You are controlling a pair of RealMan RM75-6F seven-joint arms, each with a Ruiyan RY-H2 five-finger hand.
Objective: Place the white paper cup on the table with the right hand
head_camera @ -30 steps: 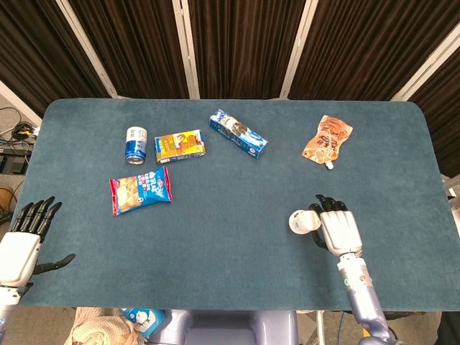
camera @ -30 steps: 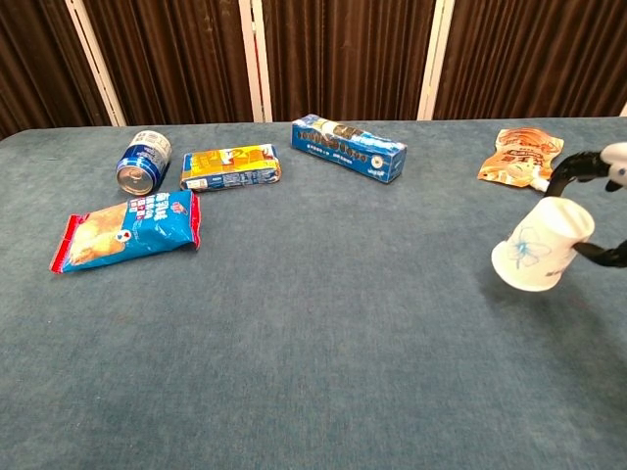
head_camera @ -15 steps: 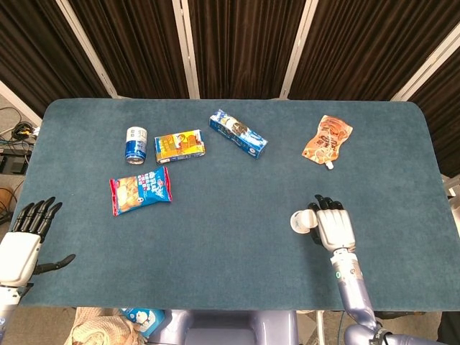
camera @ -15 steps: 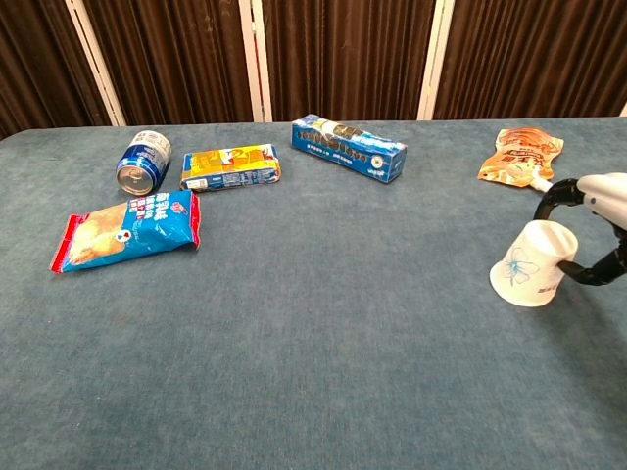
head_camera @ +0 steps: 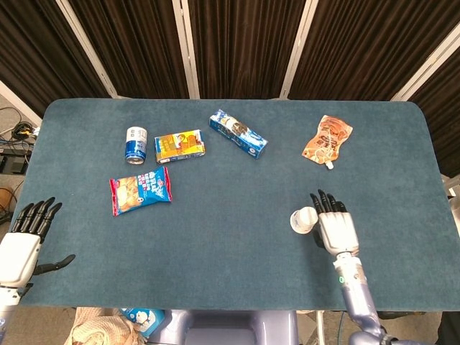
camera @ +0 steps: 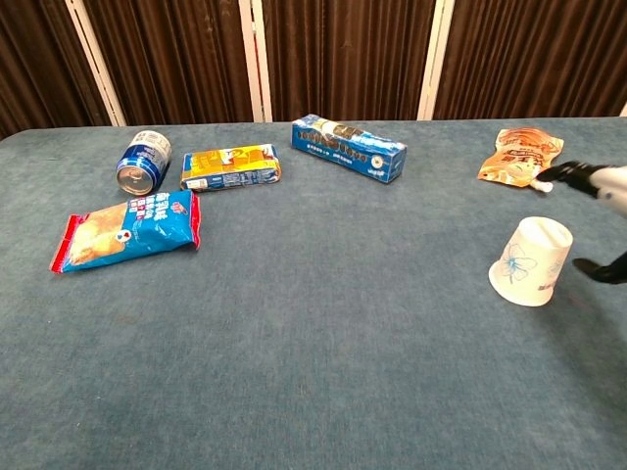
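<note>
One paper cup (camera: 529, 261) stood upside down on the table (head_camera: 237, 215); the right hand (head_camera: 336, 228) beside it was spread, holding nothing.

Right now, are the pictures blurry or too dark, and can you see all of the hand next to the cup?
Head view: sharp, evenly lit, right hand whole beside the cup. Chest view: sharp except for the motion-blurred fingers, but the frame edge cuts off the hand, leaving only dark fingers.

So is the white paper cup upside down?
Yes. The white paper cup stands mouth-down on the table, wide rim on the cloth.
</note>
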